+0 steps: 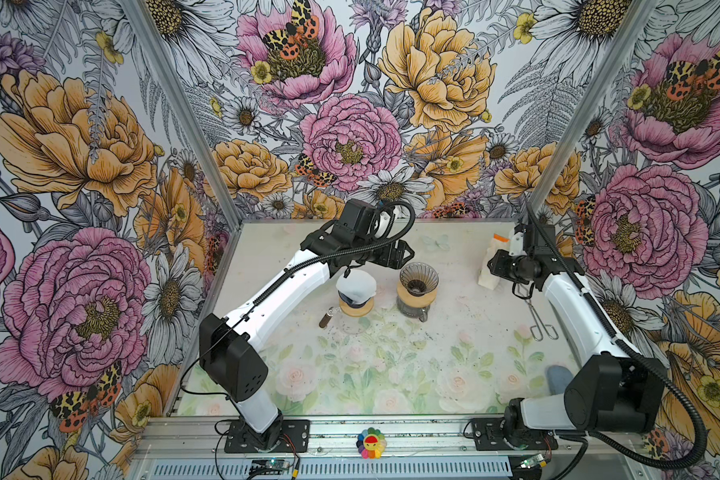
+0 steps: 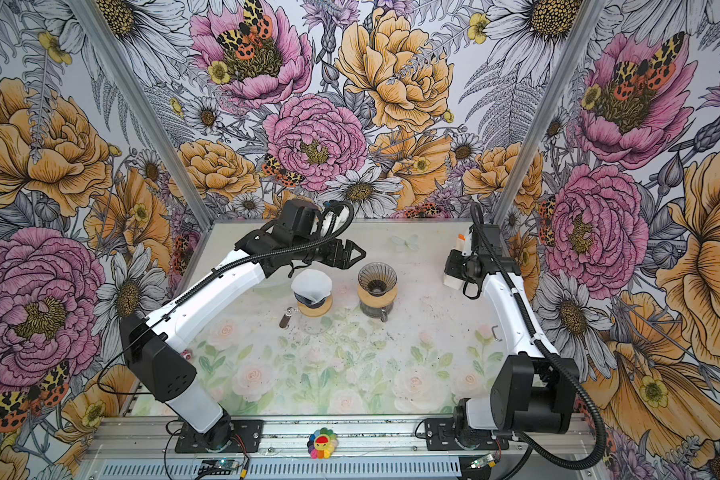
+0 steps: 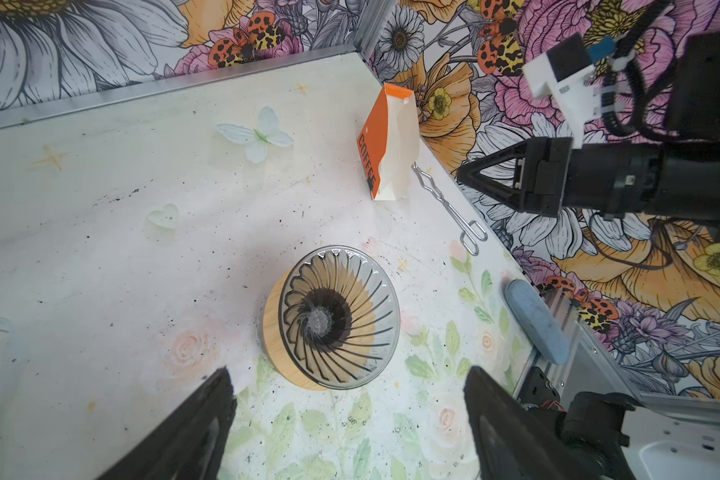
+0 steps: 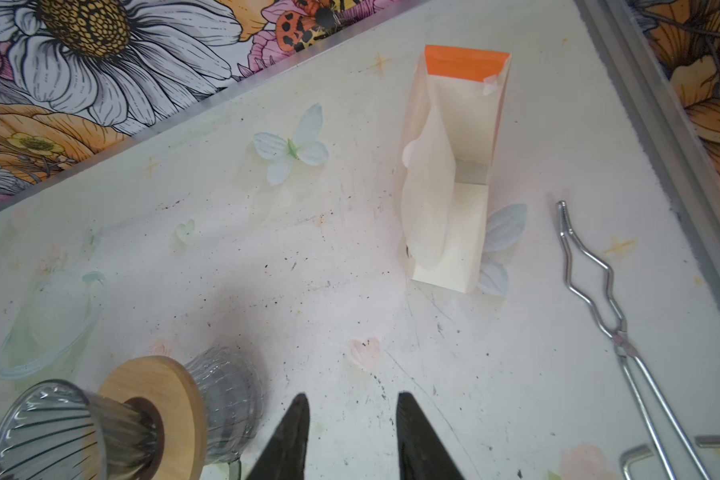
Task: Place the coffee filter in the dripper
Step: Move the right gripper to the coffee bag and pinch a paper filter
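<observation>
**Two drippers, one filter seated, both grippers empty-handed**

Starting at the left: the coffee filter (image 1: 356, 282), a white paper cone with a soft, rumpled rim, sits in the mouth of the first dripper (image 1: 347, 297). That dripper stands on a round wooden collar (image 1: 357, 308) over a clear glass server (image 1: 352, 324), and the paper rises well above the dripper's rim.

Just behind and to the right, the left gripper (image 1: 408, 252) hangs in the air. Its black fingers (image 3: 208, 419) are spread very wide, with nothing between them and nothing touched. Its wrist view looks straight down into the second dripper (image 3: 339, 318): smoky glass, spiral ribs, a funnel with nothing in it. This one rests on its own pale wood ring atop a darker glass carafe (image 1: 410, 309). The two drippers stand side by side, apart, on the flower-printed table (image 1: 391, 374), whose surface is speckled with dark grains.

Further right, an open paper carton (image 4: 466, 232) stands upright. It is orange outside with COFFEE printed on it and cream inside, and a pale folded sheet leans in it. The right gripper (image 4: 354, 397) hovers near it, fingers partly apart, gripping nothing. Then come thin wire tongs (image 4: 591, 282) lying flat by the table's edge, and a blue oblong pad (image 3: 537, 324) at the near right corner.
</observation>
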Available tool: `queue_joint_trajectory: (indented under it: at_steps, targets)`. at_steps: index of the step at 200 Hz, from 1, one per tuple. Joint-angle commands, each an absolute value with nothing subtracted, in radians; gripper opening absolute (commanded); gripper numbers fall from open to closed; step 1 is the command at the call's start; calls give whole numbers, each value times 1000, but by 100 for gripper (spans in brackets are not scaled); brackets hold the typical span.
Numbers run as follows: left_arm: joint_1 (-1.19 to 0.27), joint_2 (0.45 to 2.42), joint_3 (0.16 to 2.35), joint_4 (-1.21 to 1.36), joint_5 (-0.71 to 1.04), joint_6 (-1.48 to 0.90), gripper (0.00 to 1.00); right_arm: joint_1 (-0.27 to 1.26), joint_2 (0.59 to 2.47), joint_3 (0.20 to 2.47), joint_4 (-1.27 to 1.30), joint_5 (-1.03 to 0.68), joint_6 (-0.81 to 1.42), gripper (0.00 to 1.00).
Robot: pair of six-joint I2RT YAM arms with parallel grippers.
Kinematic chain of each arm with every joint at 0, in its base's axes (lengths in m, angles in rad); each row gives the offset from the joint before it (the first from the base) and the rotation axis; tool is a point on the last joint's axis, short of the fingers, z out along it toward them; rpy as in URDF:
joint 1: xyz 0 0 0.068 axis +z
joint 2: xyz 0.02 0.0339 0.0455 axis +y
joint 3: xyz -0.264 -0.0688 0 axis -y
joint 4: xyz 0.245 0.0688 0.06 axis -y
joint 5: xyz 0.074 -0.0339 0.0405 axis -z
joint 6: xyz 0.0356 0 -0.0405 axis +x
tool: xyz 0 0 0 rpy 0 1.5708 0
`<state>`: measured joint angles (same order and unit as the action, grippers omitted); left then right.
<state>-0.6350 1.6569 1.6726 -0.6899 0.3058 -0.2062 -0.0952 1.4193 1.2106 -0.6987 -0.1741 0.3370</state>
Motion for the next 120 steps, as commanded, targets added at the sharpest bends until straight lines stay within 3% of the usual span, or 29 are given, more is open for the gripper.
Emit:
queue_joint_trajectory:
  at_steps: [1,46,120]
  targets:
    - [-641,1613,1609,-604,252,-211,91,-125,1485,1217,-669,-119,343,32]
    - [-632,1561,1519,-534,253,-229,99,-149,1625,1277,-626,-112,350,29]
    - [-628,1567,1509,-534,258,-236,99,-158,1801,1357,-572,-82,351,29]
